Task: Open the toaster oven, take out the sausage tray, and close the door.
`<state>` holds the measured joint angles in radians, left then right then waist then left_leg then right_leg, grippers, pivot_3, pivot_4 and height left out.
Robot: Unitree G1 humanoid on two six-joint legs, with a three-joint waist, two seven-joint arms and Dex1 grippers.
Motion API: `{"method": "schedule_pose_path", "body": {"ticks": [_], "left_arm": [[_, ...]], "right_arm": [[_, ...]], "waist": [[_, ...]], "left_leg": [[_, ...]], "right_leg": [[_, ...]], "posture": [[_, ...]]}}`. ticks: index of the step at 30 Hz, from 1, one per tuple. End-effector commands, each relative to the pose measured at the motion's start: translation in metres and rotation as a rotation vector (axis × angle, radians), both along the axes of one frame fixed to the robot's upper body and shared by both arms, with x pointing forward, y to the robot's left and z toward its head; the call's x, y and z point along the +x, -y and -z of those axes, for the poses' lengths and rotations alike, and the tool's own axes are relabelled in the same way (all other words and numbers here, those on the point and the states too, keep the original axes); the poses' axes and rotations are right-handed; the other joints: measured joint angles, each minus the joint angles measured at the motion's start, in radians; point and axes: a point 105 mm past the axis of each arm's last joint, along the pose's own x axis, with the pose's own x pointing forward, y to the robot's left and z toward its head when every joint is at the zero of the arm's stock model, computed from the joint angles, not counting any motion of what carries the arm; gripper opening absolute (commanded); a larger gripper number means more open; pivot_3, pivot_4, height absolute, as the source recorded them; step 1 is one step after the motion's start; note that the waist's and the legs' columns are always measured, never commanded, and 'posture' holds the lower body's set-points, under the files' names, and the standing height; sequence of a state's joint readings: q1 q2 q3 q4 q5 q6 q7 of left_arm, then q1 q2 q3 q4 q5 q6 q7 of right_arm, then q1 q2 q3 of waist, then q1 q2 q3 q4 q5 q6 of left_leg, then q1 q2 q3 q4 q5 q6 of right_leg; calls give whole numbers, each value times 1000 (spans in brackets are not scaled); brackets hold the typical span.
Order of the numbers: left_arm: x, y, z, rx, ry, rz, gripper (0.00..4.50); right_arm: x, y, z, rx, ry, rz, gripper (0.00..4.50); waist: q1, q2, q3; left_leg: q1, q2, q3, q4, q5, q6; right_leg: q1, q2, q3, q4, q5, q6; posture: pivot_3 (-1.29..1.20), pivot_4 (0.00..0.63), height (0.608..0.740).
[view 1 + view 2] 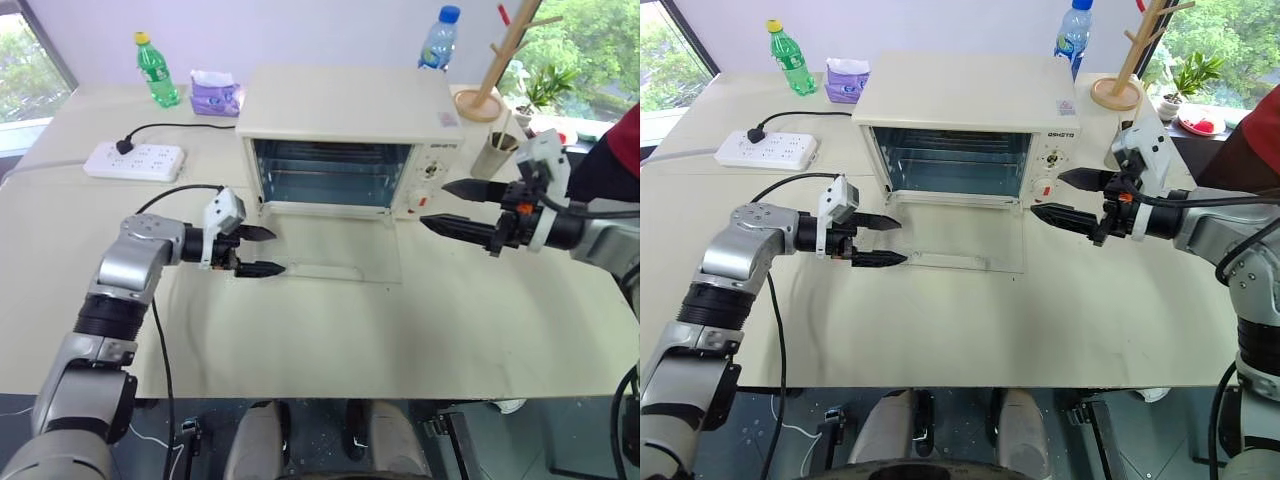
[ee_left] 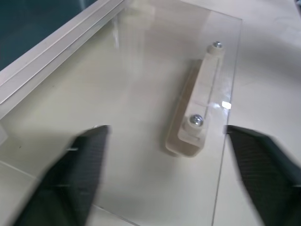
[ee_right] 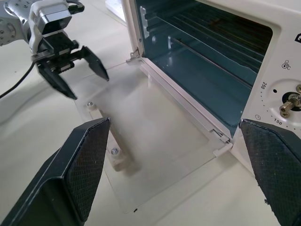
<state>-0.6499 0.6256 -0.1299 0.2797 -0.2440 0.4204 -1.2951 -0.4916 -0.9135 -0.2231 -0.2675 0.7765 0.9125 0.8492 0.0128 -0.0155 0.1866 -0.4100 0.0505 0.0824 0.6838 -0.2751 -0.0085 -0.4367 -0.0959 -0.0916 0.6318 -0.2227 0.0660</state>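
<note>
The cream-white toaster oven point(image 1: 345, 105) stands at the back middle of the table. Its glass door point(image 1: 335, 258) is swung fully down and lies flat on the tabletop, and the cavity with its wire rack point(image 3: 207, 56) is exposed. The sausage tray is hidden from view. My left gripper point(image 1: 277, 251) hovers open at the door's left end, with the white bar handle point(image 2: 200, 108) just beyond its fingers and nothing between them. My right gripper point(image 1: 433, 204) hangs open in front of the oven's knob panel point(image 1: 432, 170), holding nothing.
A white power strip point(image 1: 135, 160) with a black cable lies at the back left, near a green bottle point(image 1: 157, 72) and a purple tissue pack point(image 1: 215, 93). A blue-capped bottle point(image 1: 440, 38), a wooden rack point(image 1: 495, 60) and a cup point(image 1: 495, 152) stand behind right. A person's red sleeve point(image 1: 625, 140) is at the right edge.
</note>
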Motion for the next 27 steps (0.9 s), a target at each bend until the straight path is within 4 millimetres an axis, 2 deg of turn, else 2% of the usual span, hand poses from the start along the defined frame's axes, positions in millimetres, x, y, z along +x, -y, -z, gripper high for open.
{"method": "schedule_pose_path", "body": {"ticks": [1, 5, 8, 13, 15, 17, 22, 27], "left_arm": [[6, -5, 0, 13, 29, -41, 4398], [8, -9, 3, 33, 54, -62, 4398], [6, -12, -10, 13, 83, -67, 4398], [-18, -17, -77, -162, 85, -27, 4398], [-29, -25, -105, -209, 83, -25, 4398], [-35, -30, -119, -227, 84, -38, 4398], [-36, -40, -126, -203, 96, -90, 4398], [-32, -38, -123, -191, 97, -100, 4398]], "right_arm": [[-3, -7, -13, 1, 64, -24, 4500], [-3, -8, -13, 3, 68, -26, 4500], [-1, -12, -14, -8, 86, -30, 4500], [10, -16, -18, -105, 172, 19, 4500], [15, -24, -17, -160, 224, 29, 4500], [19, -32, -16, -189, 262, 23, 4500], [34, -61, -8, -255, 365, 12, 4500], [64, -105, 3, -337, 494, -4, 4500]], "waist": [[0, 0, 0], [0, 0, 0], [-1, 0, 0], [-6, 0, 0], [-7, 0, 0], [-7, 0, 0], [-7, 0, 0], [-11, 0, 0]], "left_leg": [[0, 0, 0, 0, 0, 0], [0, 0, 0, 0, 0, 0], [0, 0, 0, 0, 0, 0], [-1, 1, 0, 0, 0, 0], [-1, 1, 0, 0, 0, 0], [-1, 1, 0, 0, 0, 0], [0, 0, 0, 0, 0, -1], [0, 0, 0, 0, 0, -1]], "right_leg": [[0, 0, 0, 0, 0, 0], [0, 0, 0, 0, 0, 0], [0, 0, 0, 0, 0, 0], [-1, 0, 0, 0, 0, 0], [-2, 0, 0, 0, 0, 0], [-1, 0, 0, 0, 0, 0], [-1, 0, 0, 0, 0, 0], [-1, 0, 0, 0, 0, 0]], "posture": [[0, 150, 722], [0, 150, 722], [0, 150, 722], [0, 150, 722], [0, 150, 722], [0, 150, 722], [0, 150, 722], [0, 150, 722]]}}
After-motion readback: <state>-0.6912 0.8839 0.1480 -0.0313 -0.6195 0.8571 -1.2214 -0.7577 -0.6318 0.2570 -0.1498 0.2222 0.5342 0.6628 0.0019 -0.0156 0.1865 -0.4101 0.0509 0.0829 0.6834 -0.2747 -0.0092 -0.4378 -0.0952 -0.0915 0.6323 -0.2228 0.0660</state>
